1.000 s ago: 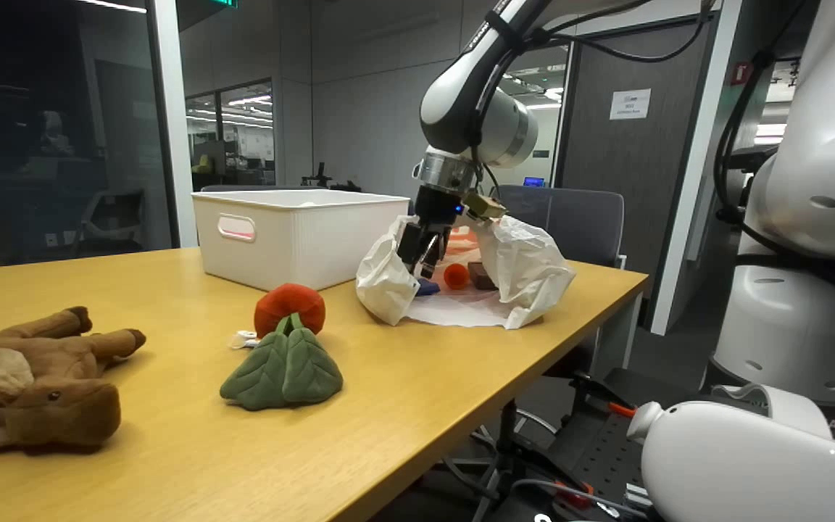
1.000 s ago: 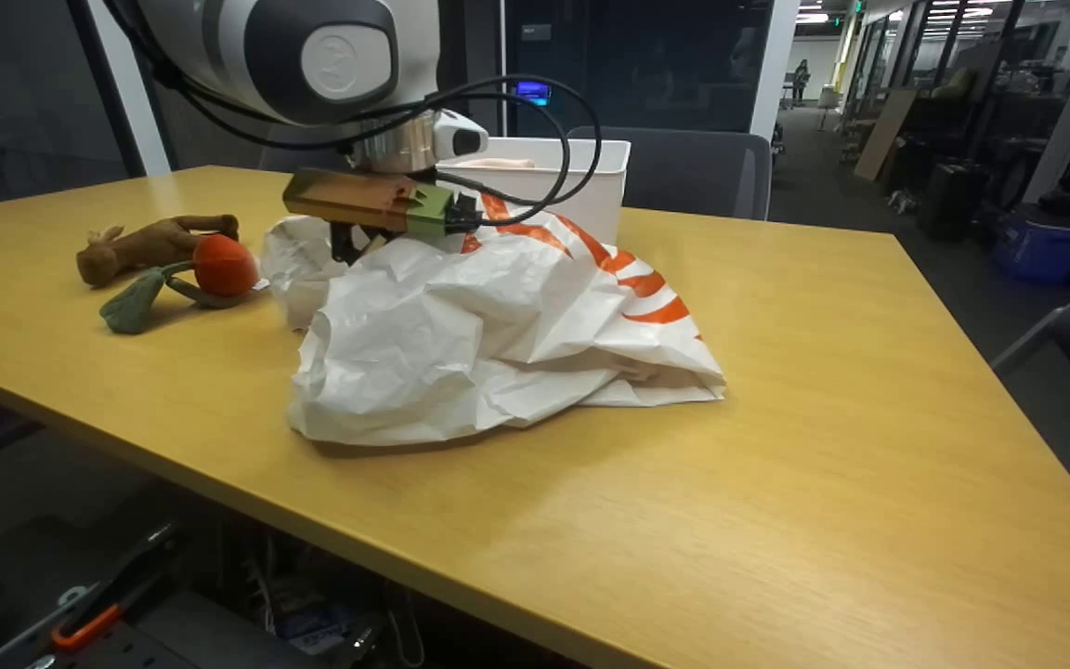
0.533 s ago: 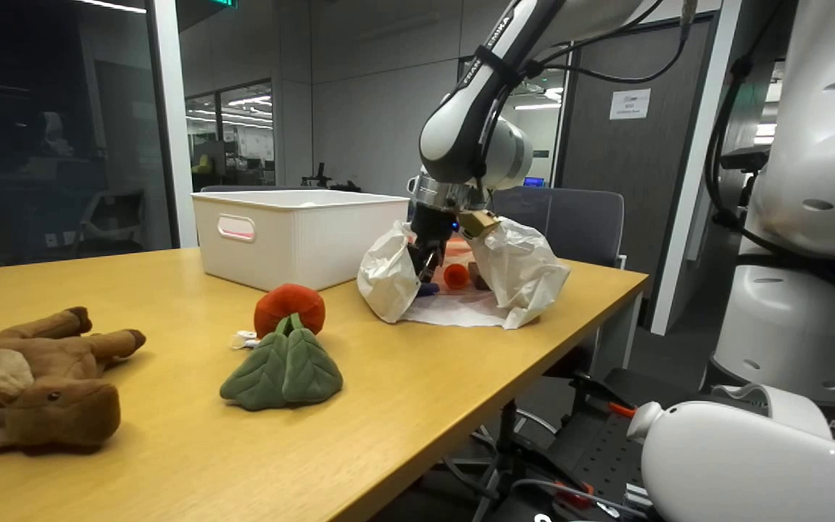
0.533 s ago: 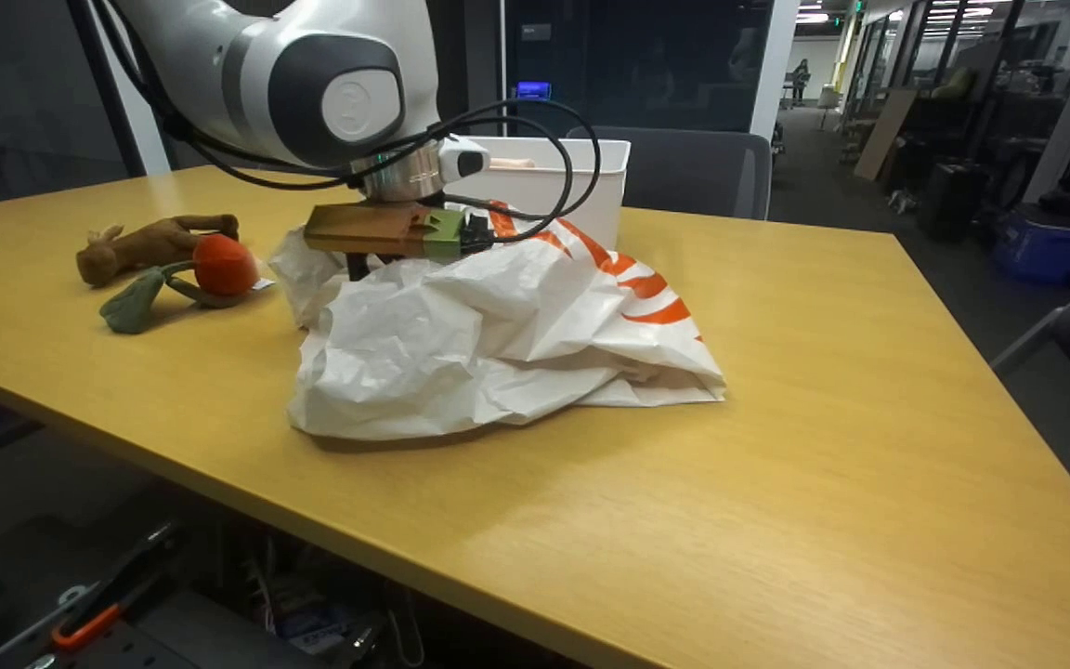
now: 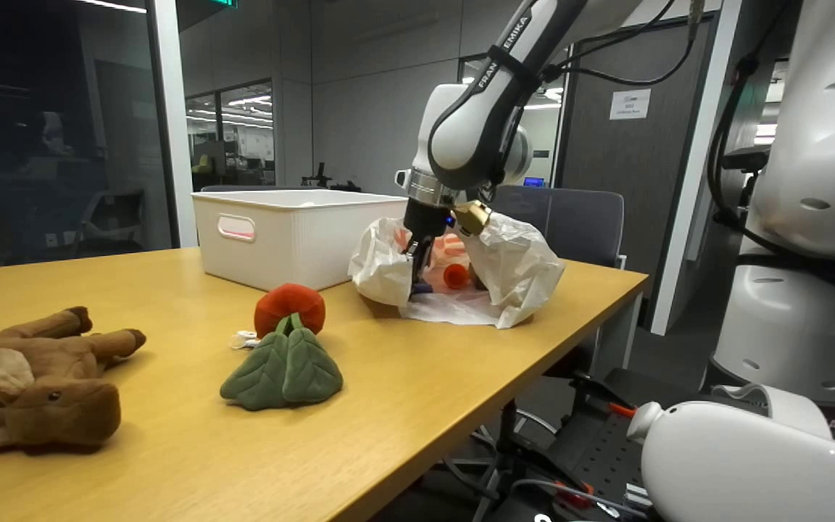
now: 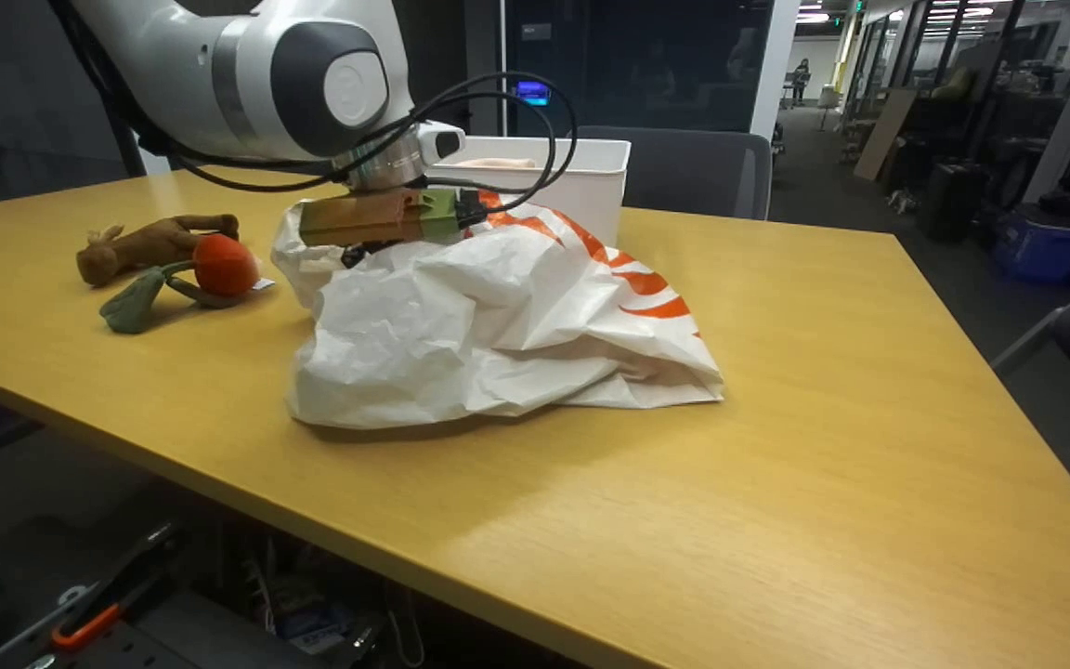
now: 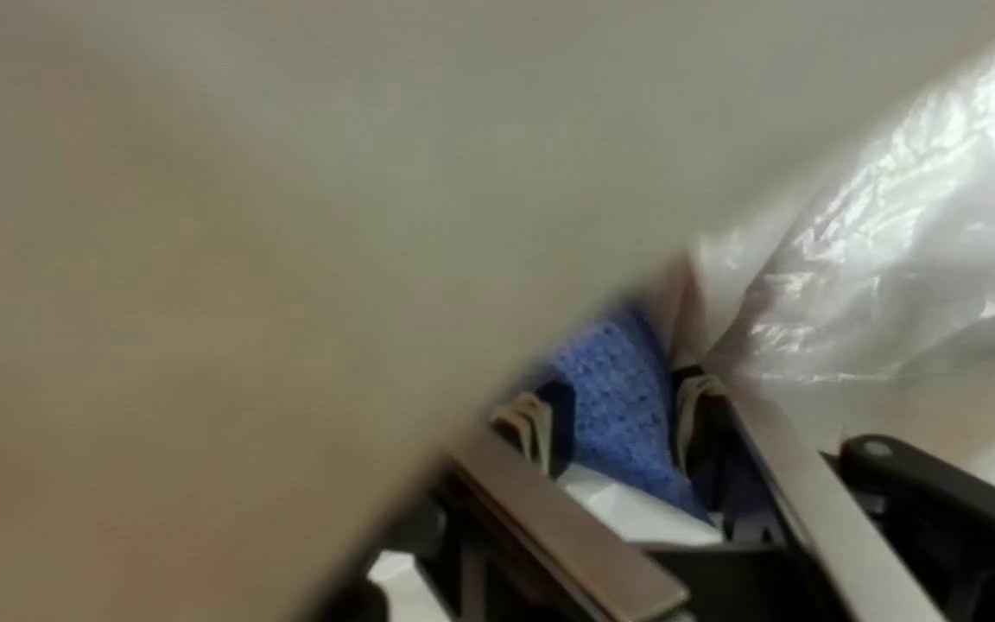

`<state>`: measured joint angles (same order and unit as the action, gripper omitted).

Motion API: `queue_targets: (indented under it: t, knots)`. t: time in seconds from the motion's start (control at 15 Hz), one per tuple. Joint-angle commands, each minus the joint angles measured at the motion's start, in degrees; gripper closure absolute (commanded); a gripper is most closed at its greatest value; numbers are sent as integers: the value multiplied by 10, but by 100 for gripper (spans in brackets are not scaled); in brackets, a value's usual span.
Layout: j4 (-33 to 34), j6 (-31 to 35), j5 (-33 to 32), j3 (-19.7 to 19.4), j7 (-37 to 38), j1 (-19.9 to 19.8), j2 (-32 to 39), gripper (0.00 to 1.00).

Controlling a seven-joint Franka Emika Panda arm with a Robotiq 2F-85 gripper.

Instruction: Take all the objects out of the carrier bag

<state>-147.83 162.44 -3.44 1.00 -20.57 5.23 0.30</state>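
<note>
table point(image 5: 171, 297), left of the carrier bag point(image 6: 498, 321): a brown plush toy point(image 5: 59, 395) is found farthest out; whether it counts as unpacked cannot be told. Nearer the bag, and out already: a green leaf lump point(image 5: 283, 368), joined to a red round thing point(image 5: 290, 309).
white bin point(image 5: 280, 246): set near the bag, judged no part of the unpacking.
gripper point(image 7: 621, 413): lodged inside the bag's mouth, jaws partly closed, the gap filled by the blue piece point(image 7: 614, 371), pinched, by the look of it.
blue piece: seen at the left of the bag's mouth in an exterior view, not yet lifted out; the step in hand, as judged.
orange round thing point(image 5: 455, 275): in the bag, mid-mouth, to be taken.
brown block point(image 5: 475, 277): half hidden by the bag's right flap, to be taken too.
bag's depths: hidden; more may be held there.
outside count: one brown plush toy, one green leaf lump, one red round thing, one white bin.
inside count: one gripper, one blue piece, one orange round thing, one brown block.
bag count: one.
</note>
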Motion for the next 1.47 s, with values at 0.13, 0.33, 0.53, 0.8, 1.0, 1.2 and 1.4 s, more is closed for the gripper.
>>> queue_targets:
  t: [0.13,0.33,0.53,0.8,1.0,1.2,1.4]
  knots:
    - [-21,-27,-224,1,116,-32,-63,97]
    - [-25,-49,-279,3,153,-38,-84,95]
    - [-25,-75,-293,12,157,-46,-98,94]
    - [-20,-80,-270,12,139,-41,-79,58]
    - [-9,-64,-296,13,162,-50,-61,33]
    - [2,-56,-280,7,147,-48,-43,10]
    - [16,-49,-264,4,140,-47,-19,0]
